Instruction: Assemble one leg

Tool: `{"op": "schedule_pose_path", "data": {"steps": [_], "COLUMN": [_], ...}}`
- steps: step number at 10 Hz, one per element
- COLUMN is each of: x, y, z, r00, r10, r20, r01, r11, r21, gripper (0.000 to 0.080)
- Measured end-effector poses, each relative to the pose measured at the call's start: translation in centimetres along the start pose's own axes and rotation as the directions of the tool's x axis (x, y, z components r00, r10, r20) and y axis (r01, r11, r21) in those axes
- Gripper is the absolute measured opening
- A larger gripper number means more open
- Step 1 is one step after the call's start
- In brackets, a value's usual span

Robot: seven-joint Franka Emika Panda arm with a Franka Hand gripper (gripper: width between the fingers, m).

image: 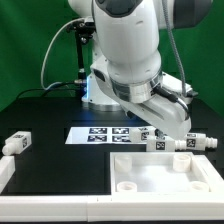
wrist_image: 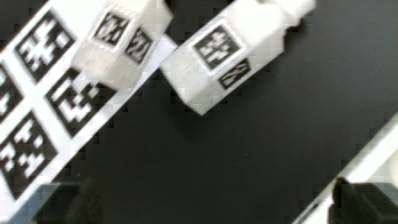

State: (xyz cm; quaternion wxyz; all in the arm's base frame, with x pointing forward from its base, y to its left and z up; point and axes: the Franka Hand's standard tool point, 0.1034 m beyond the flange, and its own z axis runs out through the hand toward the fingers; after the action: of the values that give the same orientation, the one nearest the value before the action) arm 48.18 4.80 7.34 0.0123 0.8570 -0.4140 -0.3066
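Two white legs with black-and-white tags lie side by side on the black table in the wrist view, one (wrist_image: 222, 55) next to the other (wrist_image: 125, 40). My gripper (wrist_image: 210, 205) is open and empty above the bare table, a short way from them; only its dark fingertips (wrist_image: 363, 200) show. In the exterior view the gripper (image: 148, 118) hangs low over the table, just behind a leg (image: 157, 138). Another leg (image: 197, 143) lies to the exterior view's right, and a third (image: 18, 142) lies far to the exterior view's left.
The marker board (image: 105, 133) lies flat by the legs and also shows in the wrist view (wrist_image: 45, 95). A large white square tray-like part (image: 165, 172) with raised rims sits at the front; its edge shows in the wrist view (wrist_image: 382, 150). A white piece (image: 4, 175) is at the front left.
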Motion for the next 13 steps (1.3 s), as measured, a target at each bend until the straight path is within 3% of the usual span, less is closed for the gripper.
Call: {"op": "schedule_pose_path", "data": {"steps": [1, 5, 6, 8, 9, 10, 13], "x": [0.2, 0.3, -0.1, -0.5, -0.3, -0.1, -0.1], "y": [-0.1, -0.1, 0.4, 1.7, 1.9, 1.9, 1.9], "z": [-0.1, 0.0, 0.1, 0.9, 0.9, 0.9, 0.9], "r00": [1.0, 0.98, 0.994, 0.988, 0.984, 0.981, 0.966], "r10": [0.025, -0.2, -0.113, -0.154, -0.176, -0.19, -0.256], "r20": [0.015, 0.006, -0.002, 0.012, 0.015, 0.025, 0.02], "r01": [-0.025, 0.2, 0.113, 0.153, 0.174, 0.187, 0.252], "r11": [0.999, 0.979, 0.992, 0.985, 0.981, 0.977, 0.962], "r21": [0.037, 0.04, 0.047, 0.075, 0.081, 0.102, 0.108], "gripper": [0.0649, 0.0649, 0.0649, 0.0649, 0.0649, 0.0649, 0.0649]}}
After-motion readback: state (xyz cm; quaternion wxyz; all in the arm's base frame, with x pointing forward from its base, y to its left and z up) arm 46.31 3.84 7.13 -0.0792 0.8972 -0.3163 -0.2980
